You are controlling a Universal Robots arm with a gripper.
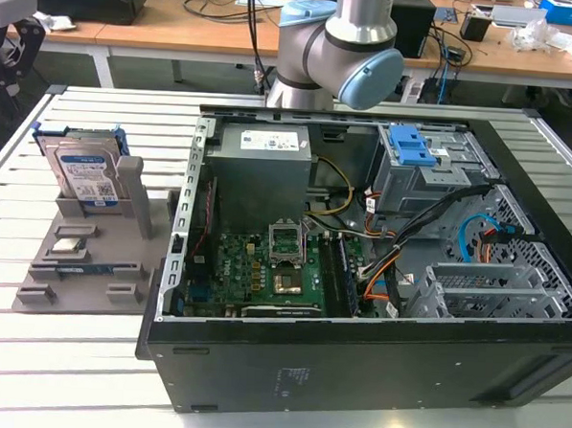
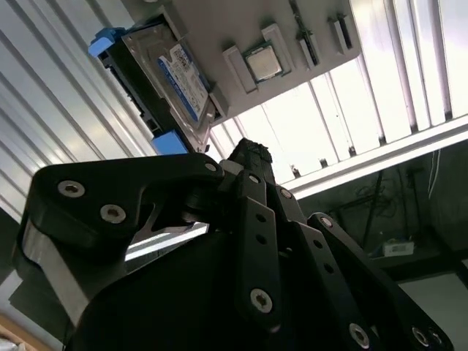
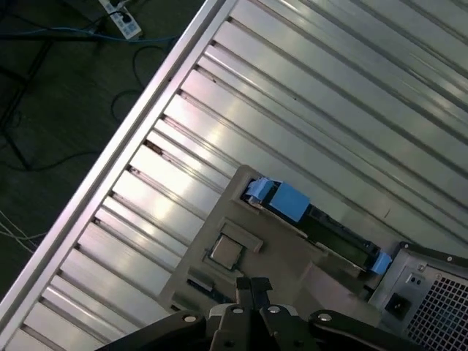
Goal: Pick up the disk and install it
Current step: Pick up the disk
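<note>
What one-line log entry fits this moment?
gripper: jaws shut, empty, apart from disk | disk: upright in grey holder | install: not done

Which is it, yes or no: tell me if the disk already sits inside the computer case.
No: in the exterior view the disk stands upright in the grey holder, outside the open computer case.

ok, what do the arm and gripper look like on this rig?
The arm is silver-grey metal tube with rounded joints and light-blue end caps. The gripper is matte black, built from flat linkage bars pinned with silver screw heads, as seen in both wrist views.
</note>
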